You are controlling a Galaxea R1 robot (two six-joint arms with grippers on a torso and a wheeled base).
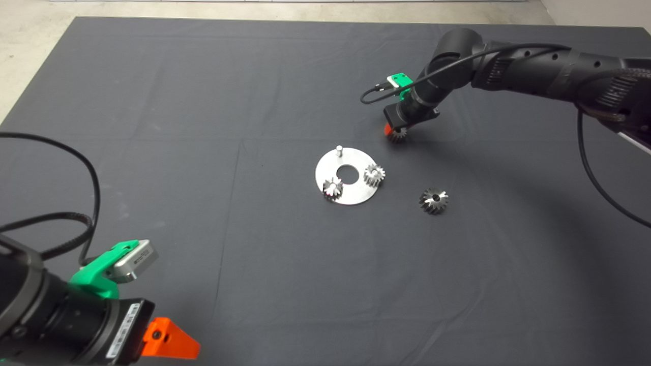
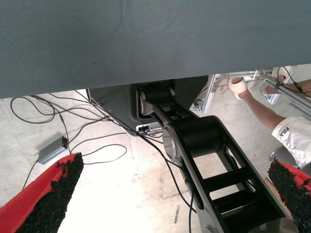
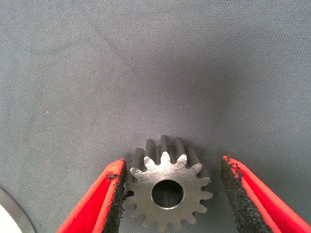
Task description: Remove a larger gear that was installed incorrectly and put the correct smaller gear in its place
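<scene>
Right gripper (image 1: 395, 133) sits low over the mat (image 1: 203, 127) at about 1 o'clock from the round silver plate (image 1: 342, 192), fingers (image 3: 109, 204) spread around the smaller gear (image 3: 167, 193); one pad touches the teeth, the other stands just clear, so no firm clamp visible. That gear lies flat on the mat, off the plate. The larger gear (image 1: 433, 200) lies on the mat at 4 o'clock from the plate, near its rim but apart. The plate carries two bright small gears (image 1: 374, 175) at its 3 and 7 o'clock edges and a bare pin (image 1: 338, 150) at 12 o'clock. Left gripper (image 2: 165, 194) is parked at the table's lower-left corner, fingers wide, holding nothing; its wrist view shows floor, cables and a person's arm (image 2: 257, 109).
</scene>
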